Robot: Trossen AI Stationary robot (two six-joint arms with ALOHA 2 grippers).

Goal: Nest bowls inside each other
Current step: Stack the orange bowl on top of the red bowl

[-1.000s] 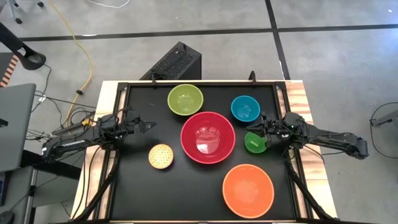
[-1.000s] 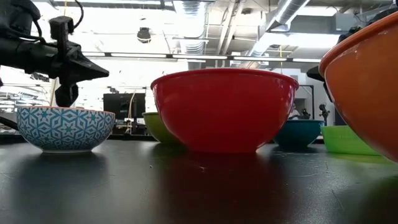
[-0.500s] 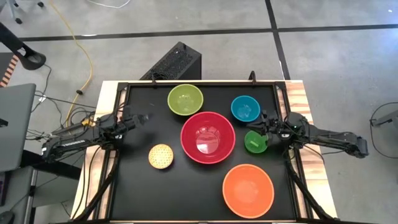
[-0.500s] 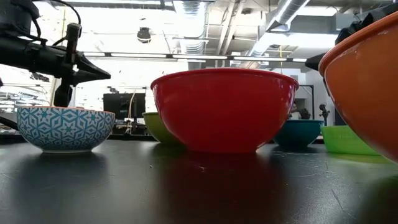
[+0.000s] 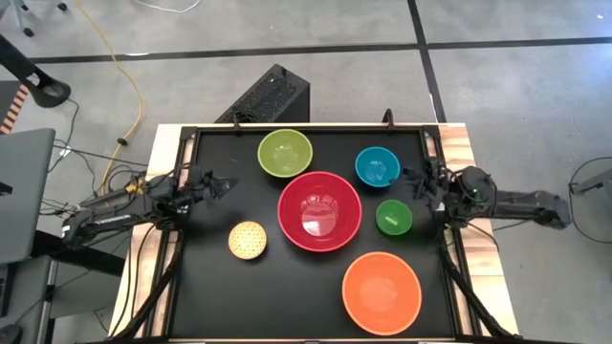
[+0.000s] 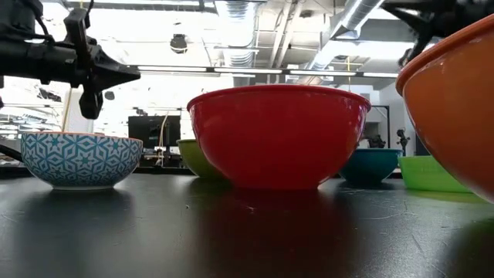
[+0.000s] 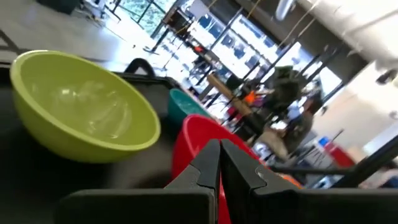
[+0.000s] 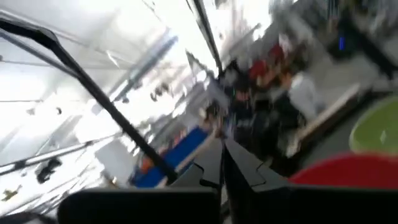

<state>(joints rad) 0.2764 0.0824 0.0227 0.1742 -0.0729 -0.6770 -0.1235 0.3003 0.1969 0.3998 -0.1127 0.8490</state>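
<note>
Six bowls stand apart, each upright on its base, on the black table (image 5: 220,287). The red bowl (image 5: 319,210) is in the middle. The lime green bowl (image 5: 285,153) and the blue bowl (image 5: 377,167) are behind it. The small dark green bowl (image 5: 393,218) is to its right. The dotted yellow bowl (image 5: 248,240), blue-patterned outside (image 6: 81,158), is to its left. The orange bowl (image 5: 382,292) is at the near right. My left gripper (image 5: 228,182) hovers shut at the left, above the table (image 7: 219,149). My right gripper (image 5: 412,180) is shut, raised beside the blue bowl's right rim (image 8: 222,152).
The table has a raised black frame (image 5: 428,153) along its sides. A laptop (image 5: 24,191) and cables lie off the left edge. A dark box (image 5: 271,96) stands behind the far edge. Bare table shows at the near left.
My right gripper has risen from beside the small dark green bowl, drawn toward the far right, tipped upward and rolled. The small dark green bowl stays on the table. My left gripper has rolled and tipped up a little in place.
</note>
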